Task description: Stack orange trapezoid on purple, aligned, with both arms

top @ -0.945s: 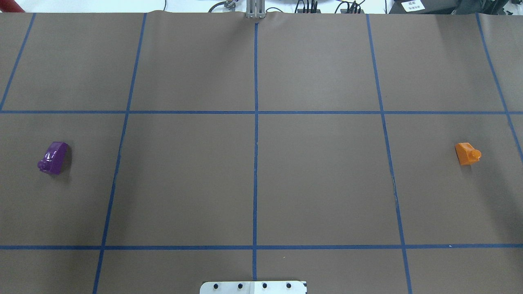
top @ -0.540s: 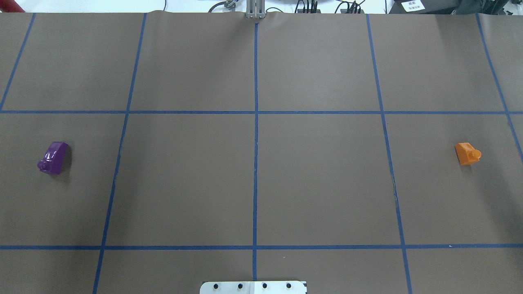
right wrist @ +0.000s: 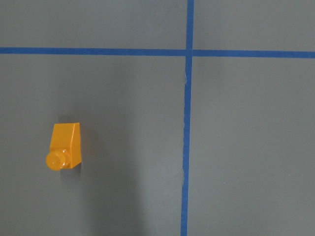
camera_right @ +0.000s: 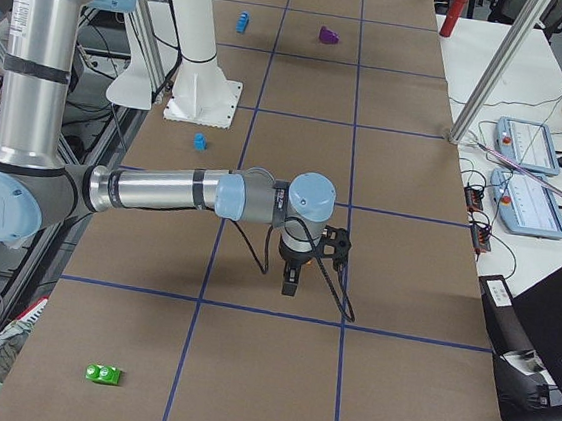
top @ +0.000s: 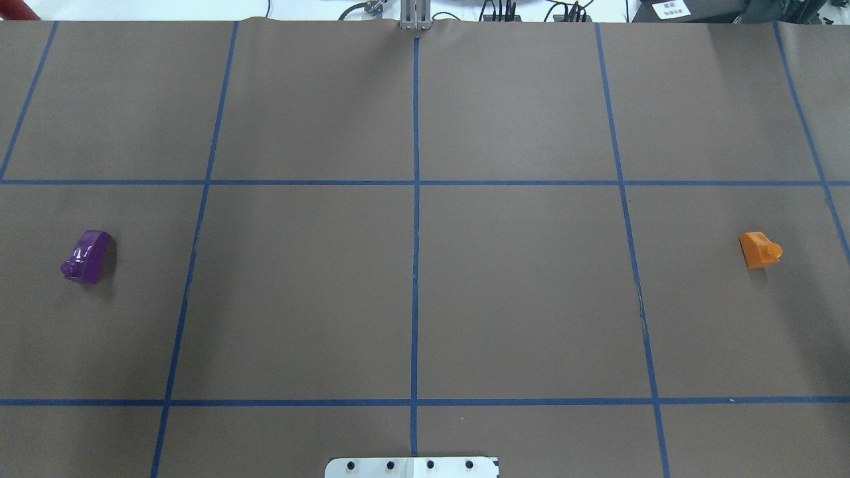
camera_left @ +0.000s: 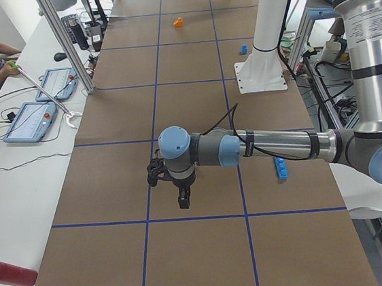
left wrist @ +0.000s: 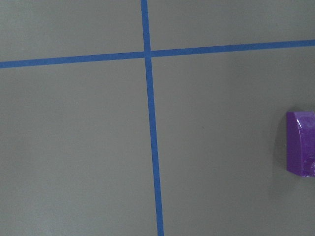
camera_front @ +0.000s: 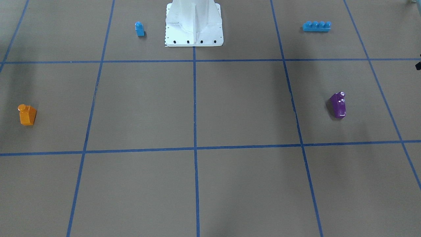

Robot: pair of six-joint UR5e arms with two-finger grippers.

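Note:
The orange trapezoid (top: 759,249) lies on the brown table at the far right of the overhead view, with its stud toward the right. It also shows in the front view (camera_front: 27,115) and in the right wrist view (right wrist: 65,146). The purple block (top: 86,257) lies at the far left, and at the right edge of the left wrist view (left wrist: 301,150). My left gripper (camera_left: 184,200) hangs above the table in the exterior left view only. My right gripper (camera_right: 290,284) hangs above the table in the exterior right view only. I cannot tell whether either is open or shut. Neither touches a block.
A small blue single-stud block (camera_front: 139,29) and a long blue four-stud brick (camera_front: 316,26) stand on either side of the white robot base (camera_front: 194,23). A green block (camera_right: 103,374) lies near the table's right end. A red cylinder (camera_left: 10,274) lies off the edge opposite the robot base, near the left end.

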